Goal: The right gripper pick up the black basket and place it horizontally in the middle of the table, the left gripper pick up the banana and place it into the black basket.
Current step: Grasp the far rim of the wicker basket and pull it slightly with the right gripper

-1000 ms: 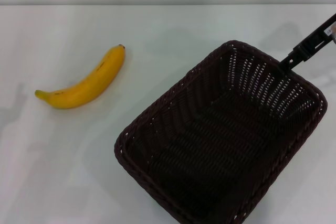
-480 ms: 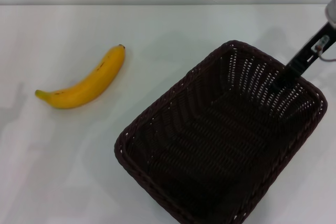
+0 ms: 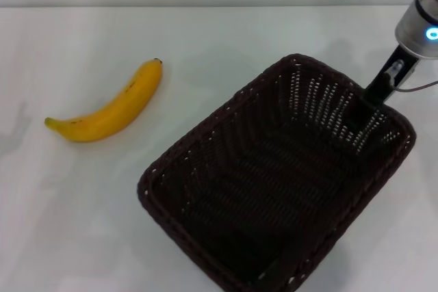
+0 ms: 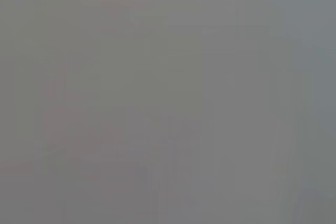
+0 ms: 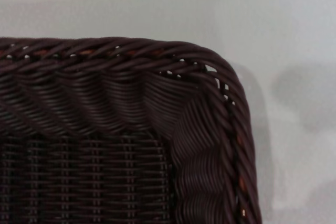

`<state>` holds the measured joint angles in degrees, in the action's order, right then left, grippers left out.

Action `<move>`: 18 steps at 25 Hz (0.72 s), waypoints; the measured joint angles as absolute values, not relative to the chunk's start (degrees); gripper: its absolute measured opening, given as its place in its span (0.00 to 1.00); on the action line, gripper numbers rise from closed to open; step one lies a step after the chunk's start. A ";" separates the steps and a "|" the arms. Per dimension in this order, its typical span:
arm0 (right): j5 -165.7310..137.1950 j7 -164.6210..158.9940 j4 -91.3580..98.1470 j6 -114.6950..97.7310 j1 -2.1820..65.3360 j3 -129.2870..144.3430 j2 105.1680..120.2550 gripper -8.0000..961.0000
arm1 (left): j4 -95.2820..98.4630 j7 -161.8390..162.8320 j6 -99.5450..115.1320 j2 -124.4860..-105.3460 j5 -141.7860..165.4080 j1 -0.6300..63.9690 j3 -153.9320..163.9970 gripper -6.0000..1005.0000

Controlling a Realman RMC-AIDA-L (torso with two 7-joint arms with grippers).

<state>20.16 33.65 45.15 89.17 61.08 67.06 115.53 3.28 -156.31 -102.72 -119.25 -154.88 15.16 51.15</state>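
Where the right gripper (image 3: 361, 109) dips over the far-right rim of the black basket (image 3: 274, 182), starting to close on the wicker wall. Well off leftward, across bare white table (image 3: 82, 223): curved yellow banana (image 3: 109, 106). Woven, perforated sides, braided rim.

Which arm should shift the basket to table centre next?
Right. The right gripper is already at the far rim of the black basket, reaching inside its wall. The left gripper isn't in the head view. The banana lies apart on the table.
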 joint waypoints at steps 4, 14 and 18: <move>21.70 31.54 45.18 89.43 61.07 66.89 115.40 0.73 | 4.42 -156.44 -102.50 -119.05 -155.21 14.70 51.15 0.87; 22.77 30.70 52.25 95.12 60.73 63.61 115.13 0.65 | 6.32 -156.53 -99.27 -119.00 -155.39 14.82 50.99 0.86; 22.61 30.69 52.17 96.02 60.97 63.86 115.12 0.53 | 6.34 -156.60 -99.21 -119.00 -155.40 14.93 50.98 0.86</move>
